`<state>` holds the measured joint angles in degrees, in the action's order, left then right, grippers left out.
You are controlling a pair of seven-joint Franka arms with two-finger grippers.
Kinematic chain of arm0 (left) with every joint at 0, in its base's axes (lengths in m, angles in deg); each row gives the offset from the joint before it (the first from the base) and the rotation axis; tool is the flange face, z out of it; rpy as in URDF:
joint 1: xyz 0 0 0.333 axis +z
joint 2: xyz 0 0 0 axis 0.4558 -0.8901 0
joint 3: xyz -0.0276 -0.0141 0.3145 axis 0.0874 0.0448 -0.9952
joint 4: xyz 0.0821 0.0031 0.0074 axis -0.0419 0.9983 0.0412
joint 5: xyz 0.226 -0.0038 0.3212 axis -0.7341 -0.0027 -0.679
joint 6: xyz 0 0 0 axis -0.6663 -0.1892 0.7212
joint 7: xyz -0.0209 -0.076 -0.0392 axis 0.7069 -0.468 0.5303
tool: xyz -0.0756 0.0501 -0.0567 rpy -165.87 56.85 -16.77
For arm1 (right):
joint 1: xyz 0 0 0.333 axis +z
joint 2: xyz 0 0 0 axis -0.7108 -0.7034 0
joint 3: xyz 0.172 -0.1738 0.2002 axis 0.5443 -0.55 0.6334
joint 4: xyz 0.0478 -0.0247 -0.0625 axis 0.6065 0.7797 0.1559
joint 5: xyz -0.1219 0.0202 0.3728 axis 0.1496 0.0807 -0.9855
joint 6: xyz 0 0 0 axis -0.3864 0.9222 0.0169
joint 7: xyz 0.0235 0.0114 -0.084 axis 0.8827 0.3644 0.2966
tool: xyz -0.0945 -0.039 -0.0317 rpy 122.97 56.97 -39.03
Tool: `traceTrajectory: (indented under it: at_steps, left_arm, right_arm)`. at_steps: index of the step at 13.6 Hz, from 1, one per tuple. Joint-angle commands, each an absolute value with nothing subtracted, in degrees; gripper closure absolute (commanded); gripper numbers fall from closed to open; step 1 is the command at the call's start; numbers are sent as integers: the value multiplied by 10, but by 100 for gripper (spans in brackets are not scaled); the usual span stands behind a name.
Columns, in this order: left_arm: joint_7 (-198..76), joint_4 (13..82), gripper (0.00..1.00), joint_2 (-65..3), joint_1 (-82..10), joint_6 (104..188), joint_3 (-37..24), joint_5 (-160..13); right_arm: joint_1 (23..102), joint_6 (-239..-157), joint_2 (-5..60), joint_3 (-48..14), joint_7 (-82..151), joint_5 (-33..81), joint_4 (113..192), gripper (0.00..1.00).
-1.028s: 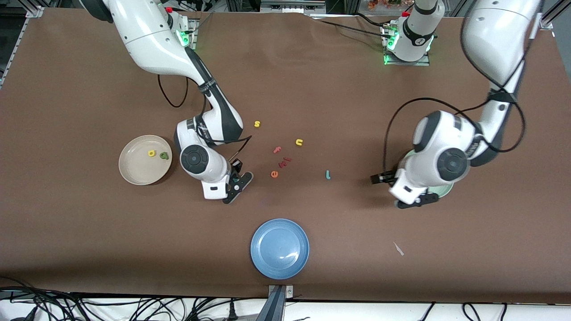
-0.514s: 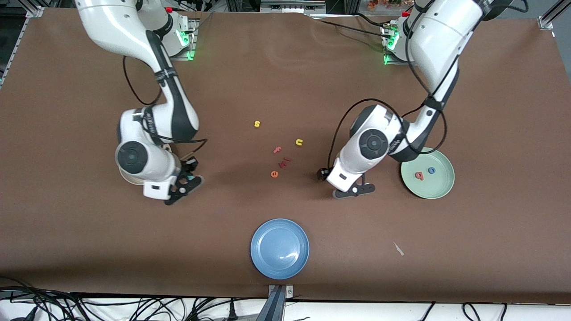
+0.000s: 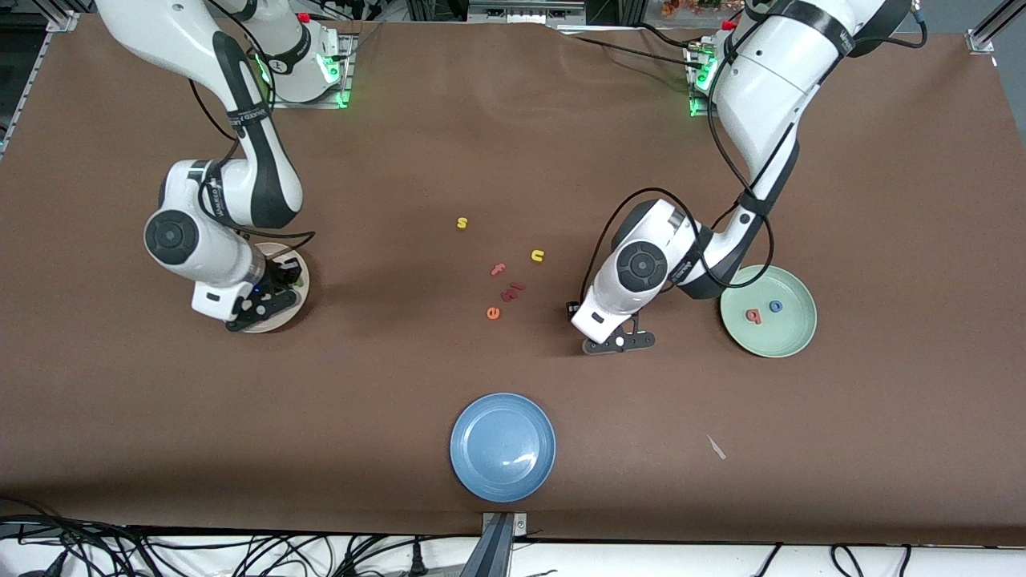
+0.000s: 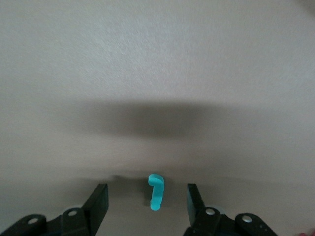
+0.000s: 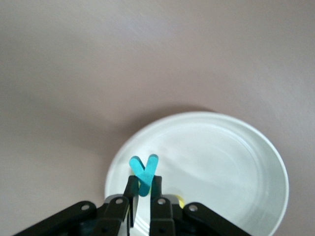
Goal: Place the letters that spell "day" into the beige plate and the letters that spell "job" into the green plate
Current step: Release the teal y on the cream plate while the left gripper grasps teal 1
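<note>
Right wrist view gives us the teal y clamped in the right gripper over the beige plate. Our left gripper stands apart around the teal j on the surface, near the green plate.

No readable text or labels
</note>
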<state>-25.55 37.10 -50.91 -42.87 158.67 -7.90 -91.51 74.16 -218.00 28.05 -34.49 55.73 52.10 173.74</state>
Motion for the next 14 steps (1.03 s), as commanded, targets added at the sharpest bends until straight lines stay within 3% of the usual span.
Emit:
traceTrajectory:
  at_steps: [1, 2, 3, 6, 10, 14]
  left_arm:
    - [-231, 352, 28, -523, -443, 1584, -84, -934]
    - [-224, 352, 30, -523, -445, 1584, -84, -934]
    - [-222, 352, 36, -523, -452, 1584, -84, -935]
    - [-222, 352, 39, -535, -453, 1584, -84, -936]
    - [-226, 352, 40, -537, -450, 1584, -86, -939]
    - [-228, 351, 52, -537, -448, 1584, -86, -939]
  right_arm:
    - [747, -2252, 308, -362, 560, 529, 1805, 100]
    - [747, -2250, 307, -370, 559, 529, 1804, 61]
    - [747, -2250, 309, -373, 554, 529, 1803, 1]
    - [747, -2224, 323, -373, 517, 527, 1791, 0]
    - [765, -2064, 321, -368, 409, 527, 1686, 0]
    - [798, -1947, 315, -368, 316, 528, 1608, 0]
